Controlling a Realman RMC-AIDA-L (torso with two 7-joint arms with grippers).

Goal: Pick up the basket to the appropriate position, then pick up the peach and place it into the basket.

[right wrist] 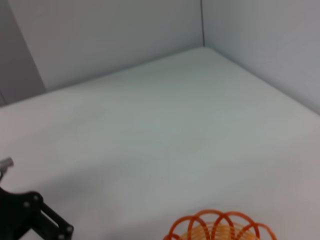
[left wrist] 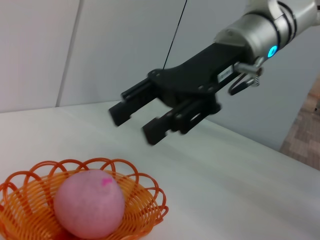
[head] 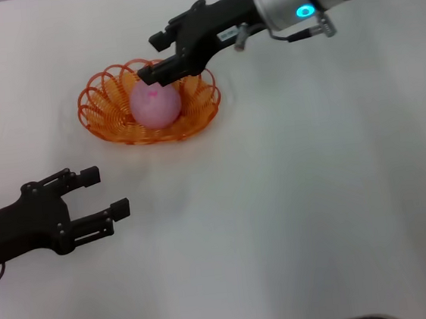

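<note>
From the head view, the peach (head: 155, 104) is seen resting inside the basket (head: 100, 103) on the table (head: 316, 194). The right gripper (head: 150, 58) is held above it, fingers spread and empty. At seven o'clock from the basket, the left gripper (head: 106, 192) is parked, fingers spread.

In the left wrist view, the peach (left wrist: 89, 203) is shown in the basket (left wrist: 145, 205), the right gripper (left wrist: 132, 125) well above.

In the right wrist view, only the basket's rim (right wrist: 220, 225) is shown.

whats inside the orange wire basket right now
The round pale-pink peach sits inside the oval orange looped-wire basket, alone. The basket floor beneath it is hidden. The right gripper hangs open above it, empty.
</note>
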